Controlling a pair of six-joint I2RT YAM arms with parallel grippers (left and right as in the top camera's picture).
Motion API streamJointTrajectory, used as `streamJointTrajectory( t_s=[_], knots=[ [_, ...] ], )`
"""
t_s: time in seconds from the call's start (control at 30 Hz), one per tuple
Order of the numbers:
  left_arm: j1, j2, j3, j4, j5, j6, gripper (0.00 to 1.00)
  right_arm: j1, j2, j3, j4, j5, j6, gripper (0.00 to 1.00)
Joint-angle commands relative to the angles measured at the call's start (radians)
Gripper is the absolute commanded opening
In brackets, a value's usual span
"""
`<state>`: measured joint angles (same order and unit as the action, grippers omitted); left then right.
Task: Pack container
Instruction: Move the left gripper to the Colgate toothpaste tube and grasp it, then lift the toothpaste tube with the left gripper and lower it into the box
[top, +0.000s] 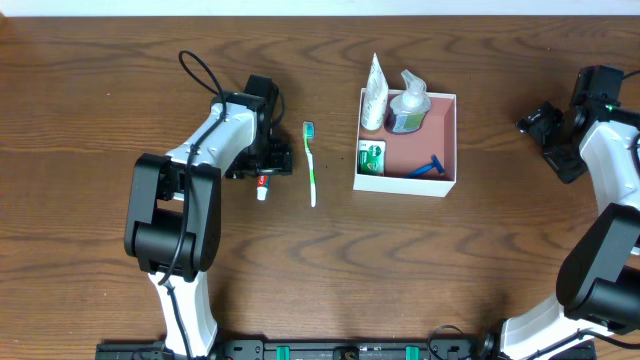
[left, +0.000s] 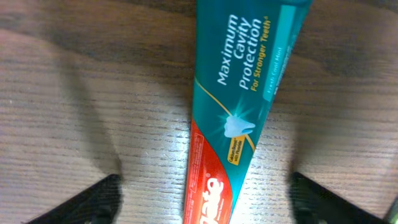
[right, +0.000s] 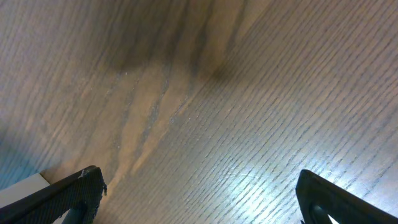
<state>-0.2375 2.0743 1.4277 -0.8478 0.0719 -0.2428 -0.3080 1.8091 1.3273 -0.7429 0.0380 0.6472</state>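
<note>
Teal toothpaste tube (left: 239, 93), likely light, soft and slick, is lying just left of the toothbrush (top: 311, 165) between the spread fingers of the left gripper (left: 208, 202), inviting a mid-body pinch, while the stiff-walled container (top: 404, 186) is sitting right of the toothbrush and the right gripper (right: 199, 196) is hanging spread and empty beyond.

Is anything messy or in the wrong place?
Nothing is spilled or broken. The green-and-white toothbrush and the teal-and-red toothpaste tube lie on the wooden table, outside the white square container. The open left gripper straddles the tube.
</note>
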Motion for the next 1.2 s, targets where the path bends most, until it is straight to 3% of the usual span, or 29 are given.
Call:
streamJointTrajectory(
  t_s=[0.0, 0.17, 0.33, 0.43, 0.8, 1.17],
  knots=[
    [0.002, 0.017, -0.009, -0.002, 0.000, 0.002, 0.64, 0.000, 0.005, -0.001, -0.001, 0.011, 0.014, 0.99],
    [0.002, 0.017, -0.009, -0.002, 0.000, 0.001, 0.41, 0.000, 0.005, -0.001, -0.001, 0.011, 0.014, 0.99],
    [0.002, 0.017, -0.008, -0.003, 0.000, 0.001, 0.39, 0.000, 0.005, -0.001, -0.001, 0.011, 0.014, 0.99],
    [0.002, 0.017, -0.008, -0.003, 0.000, 0.001, 0.26, 0.000, 0.005, -0.001, -0.001, 0.011, 0.014, 0.99],
    [0.002, 0.003, 0.038, -0.025, -0.001, 0.006, 0.25, 0.000, 0.005, -0.001, -0.001, 0.011, 0.014, 0.99],
    [-0.025, -0.183, 0.279, -0.122, 0.039, 0.050, 0.25, 0.000, 0.005, -0.001, -0.001, 0.011, 0.014, 0.99]
  ],
)
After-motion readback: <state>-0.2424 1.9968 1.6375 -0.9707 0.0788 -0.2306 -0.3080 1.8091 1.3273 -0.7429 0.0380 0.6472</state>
